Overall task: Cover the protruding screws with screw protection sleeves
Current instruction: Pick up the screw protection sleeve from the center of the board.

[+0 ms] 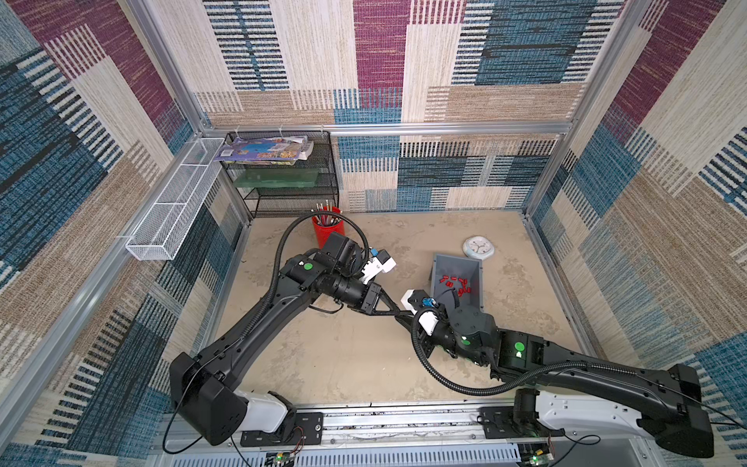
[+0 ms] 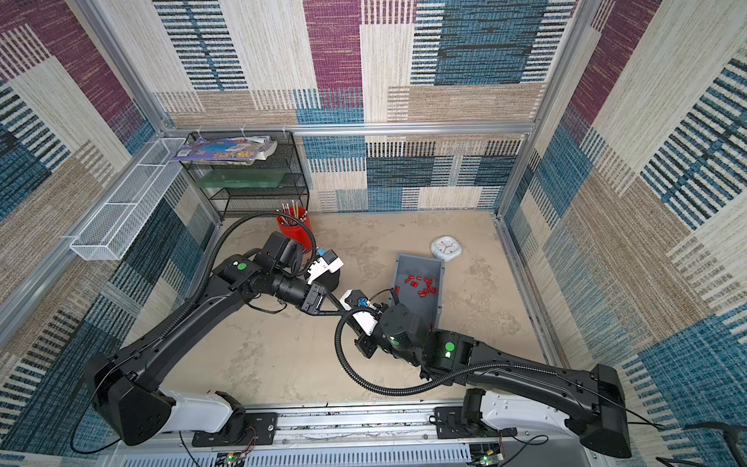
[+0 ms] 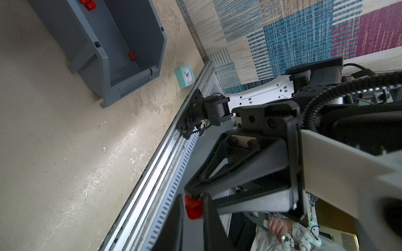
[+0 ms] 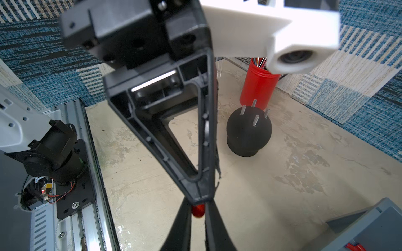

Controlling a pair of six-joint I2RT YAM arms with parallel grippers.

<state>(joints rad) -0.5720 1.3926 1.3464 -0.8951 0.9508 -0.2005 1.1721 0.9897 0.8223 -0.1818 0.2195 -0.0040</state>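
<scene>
Left end effector [image 4: 198,196] and right end effector [image 3: 194,191] meet tip to tip above the worktop [image 1: 355,356]. Both are narrowed onto one red sleeve [image 3: 193,207]. In each wrist view the sleeve fills the gap between that arm's own fingers, so I read it as pinched from both sides at once, a mid-air handover.

The black dome base [image 4: 249,132] is the fixed mark. Its four protruding screws [image 4: 256,120] stand bare and fan slightly apart rather than parallel. The red cup [image 4: 257,87] stands just beside the dome. The shared sleeve hangs well apart from the dome on the side away from that cup. Farther still from the dome, towards the right arm, sits the grey bin [image 1: 435,279] holding the loose sleeves [image 1: 456,284].

What matters next is the line from sleeve to stud. The left arm is the nearer one — in both top views its wrist hangs over the dome and hides most of it. The left end effector would probably have to draw back towards the dome and turn the sleeve until its long axis lies along one tilted stud. Which way the sleeve's bore faces is too blurred to tell, and a sleeve brought in at an angle would likely jam or slip.
</scene>
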